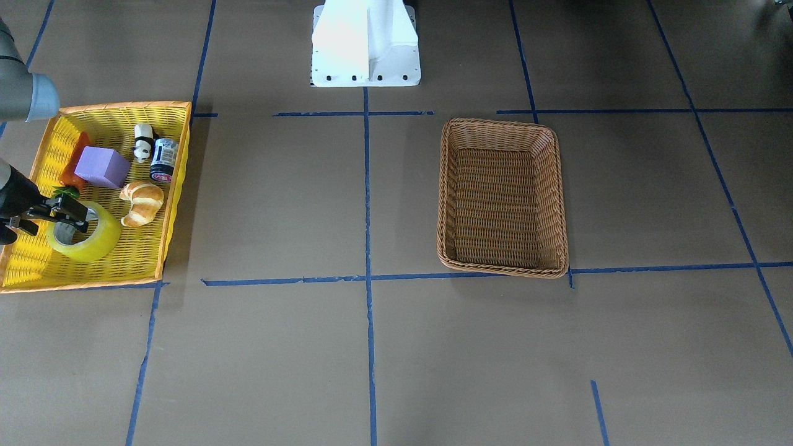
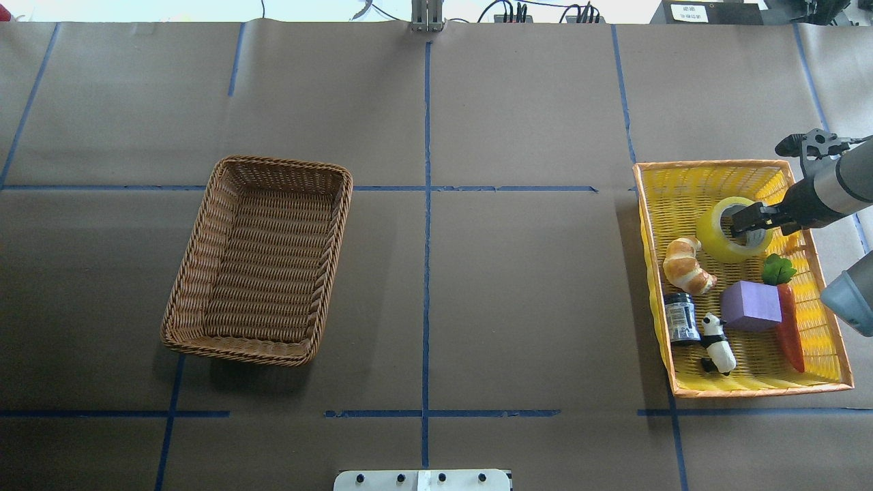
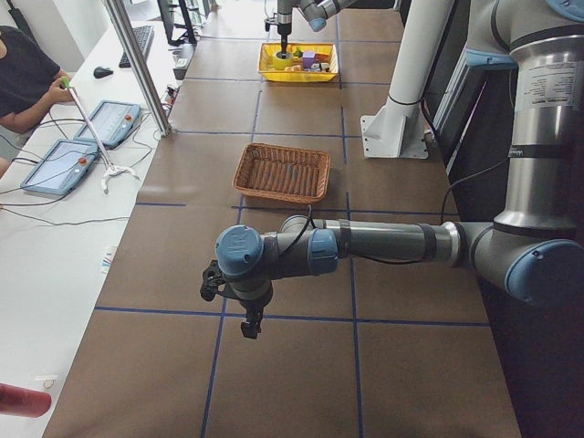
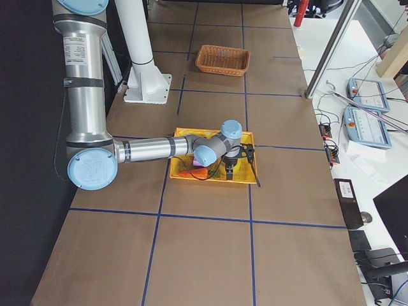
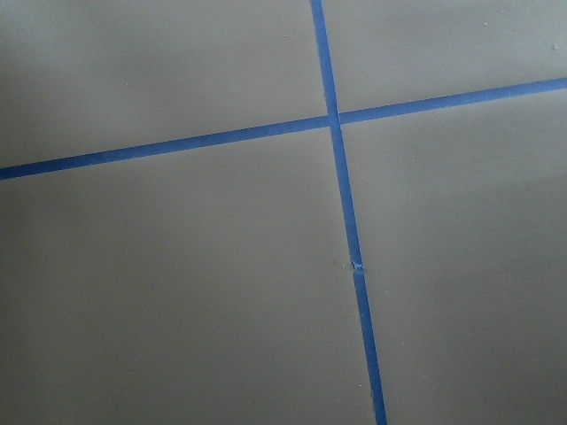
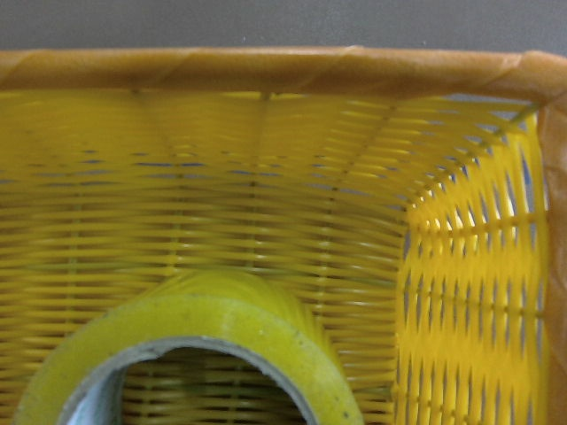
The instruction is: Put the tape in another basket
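Observation:
The tape, a yellow-green roll with a grey core, lies at one end of the yellow tray. It also shows in the overhead view and, close up, in the right wrist view. My right gripper reaches down over the roll with its jaws open around the roll's wall at the core; it also shows in the front-facing view. The brown wicker basket stands empty far across the table. My left gripper hangs over bare table; I cannot tell if it is open or shut.
The yellow tray also holds a croissant, a purple block, a carrot, a small dark jar and a panda figure. The robot base stands at the table's edge. Blue tape lines cross the brown table.

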